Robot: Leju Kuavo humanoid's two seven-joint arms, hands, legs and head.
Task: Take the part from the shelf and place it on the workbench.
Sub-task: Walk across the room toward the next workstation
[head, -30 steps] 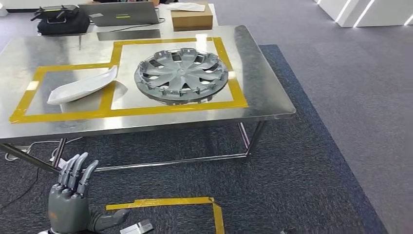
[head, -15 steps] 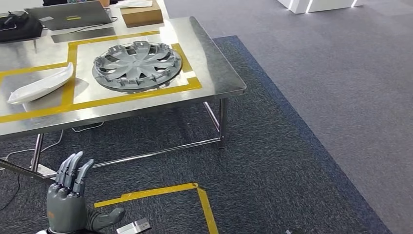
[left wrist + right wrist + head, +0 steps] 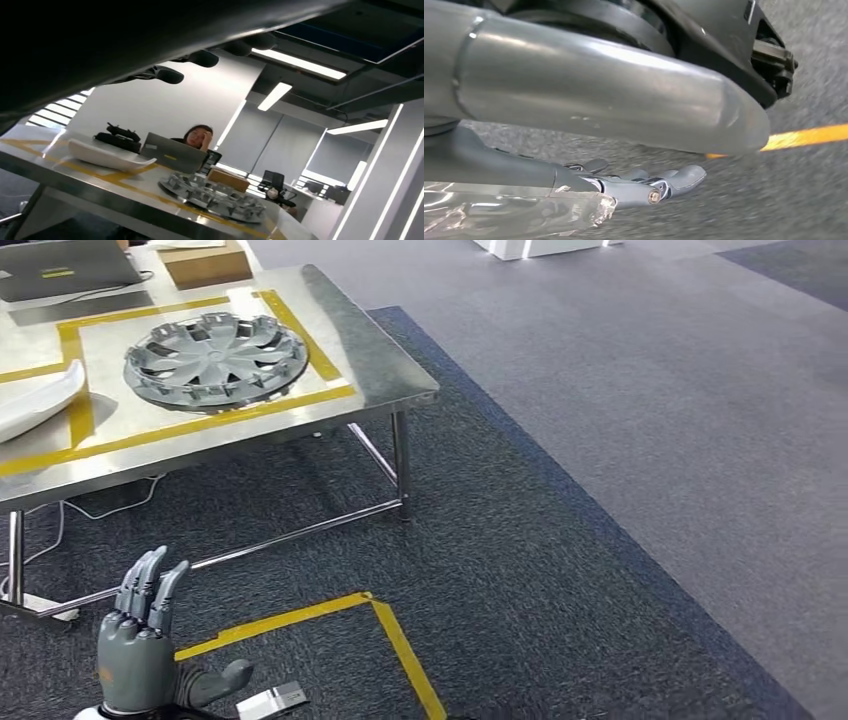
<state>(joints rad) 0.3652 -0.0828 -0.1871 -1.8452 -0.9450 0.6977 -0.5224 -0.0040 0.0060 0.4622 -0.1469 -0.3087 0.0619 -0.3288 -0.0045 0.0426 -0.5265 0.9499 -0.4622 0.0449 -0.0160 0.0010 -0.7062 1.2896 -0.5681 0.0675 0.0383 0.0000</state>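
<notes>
The polished steel workbench top (image 3: 370,360) at upper left gleams; the grey plastic wheel cover (image 3: 215,360) looks satin, the dark carpet (image 3: 560,570) rough, matt, with yellow tape (image 3: 400,655) smooth.

On the workbench (image 3: 380,360), far left, a hubcap (image 3: 215,360) is set right of a tray (image 3: 35,400); behind it are a box (image 3: 205,262) and laptop (image 3: 60,260).

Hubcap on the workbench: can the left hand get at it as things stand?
Probably not. The left hand hangs low, open, well short of the workbench; the hubcap lies up on top, far from it.
</notes>
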